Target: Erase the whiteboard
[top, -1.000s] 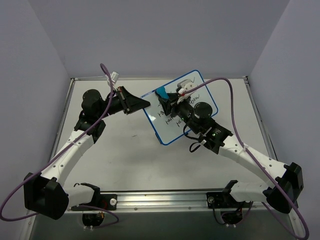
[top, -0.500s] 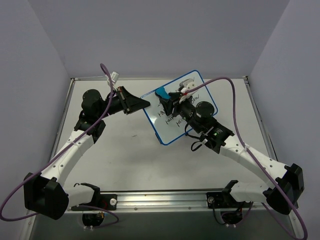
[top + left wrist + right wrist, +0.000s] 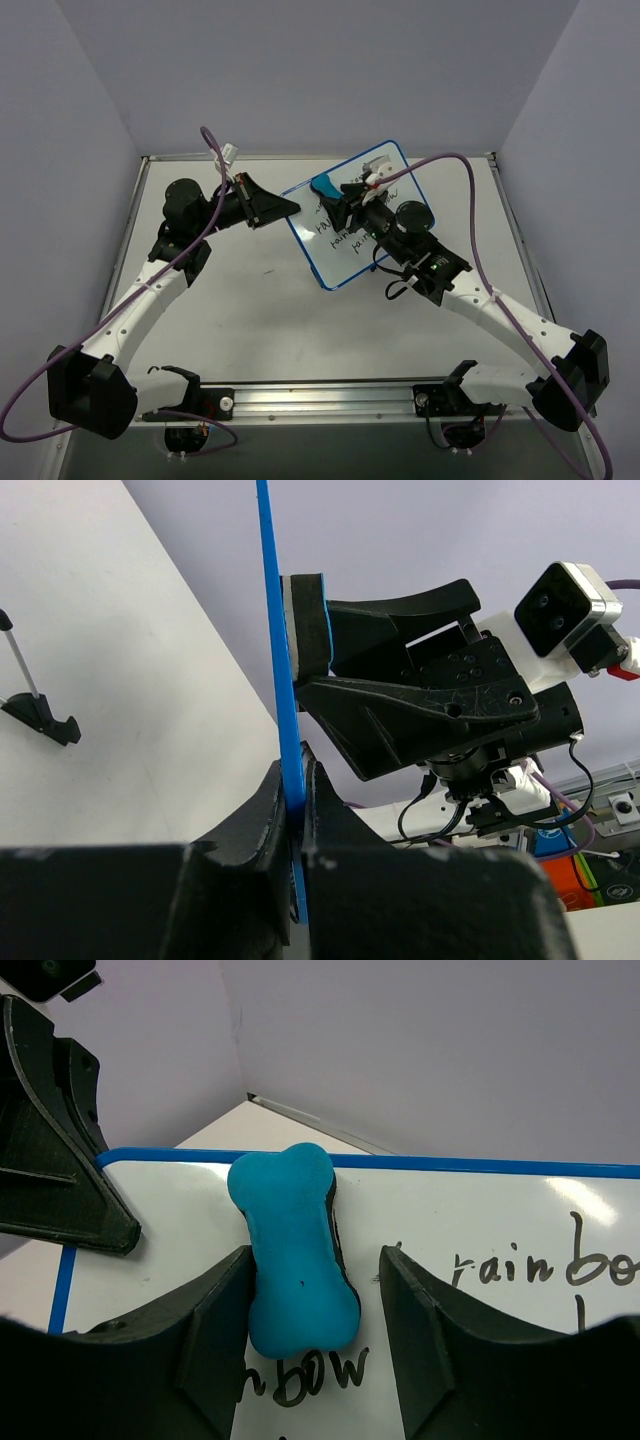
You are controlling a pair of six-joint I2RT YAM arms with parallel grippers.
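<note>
The whiteboard, white with a thin blue rim and black handwriting, is held tilted above the table. My left gripper is shut on its left rim; in the left wrist view the blue rim runs edge-on between the jaws of that gripper. A blue bone-shaped eraser rests on the board's upper left part. My right gripper is open with the eraser between its fingers; the eraser touches the left finger, with a gap to the right one. The words "rainbow" show on the board.
The white table lies inside grey walls on three sides. A small black piece with a thin rod shows behind the board in the left wrist view. A metal rail runs along the near edge between the arm bases.
My right arm has shifted slightly right and away. The eraser, the board and my left arm have stayed in place.
</note>
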